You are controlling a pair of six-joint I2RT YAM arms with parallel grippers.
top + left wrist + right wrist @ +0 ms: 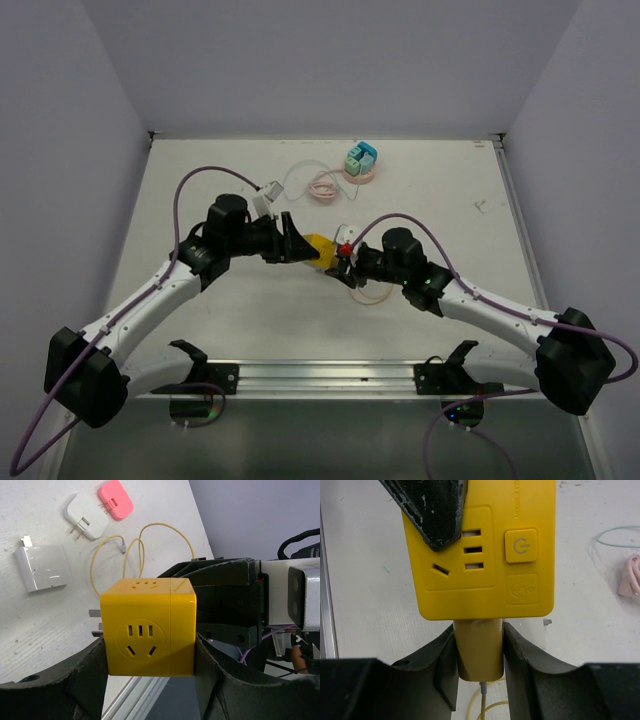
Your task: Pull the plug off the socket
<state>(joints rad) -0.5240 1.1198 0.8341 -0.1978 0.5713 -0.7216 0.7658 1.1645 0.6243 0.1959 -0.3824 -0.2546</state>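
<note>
A yellow cube socket (322,250) is held above the table's middle between both arms. My left gripper (300,247) is shut on its two sides; in the left wrist view the socket (147,627) fills the space between the fingers (215,680). A dull yellow plug (480,650) sits in the socket's (485,595) lower face, still seated. My right gripper (480,655) is shut on the plug's sides. A left finger (435,510) covers part of the socket's face.
On the table below lie a white charger block (45,569), a white plug (86,516), a pink plug (116,499) and looped yellow cable (130,550). A teal adapter (361,160) and pink coiled cable (323,187) lie at the back. A metal rail (320,375) runs along the near edge.
</note>
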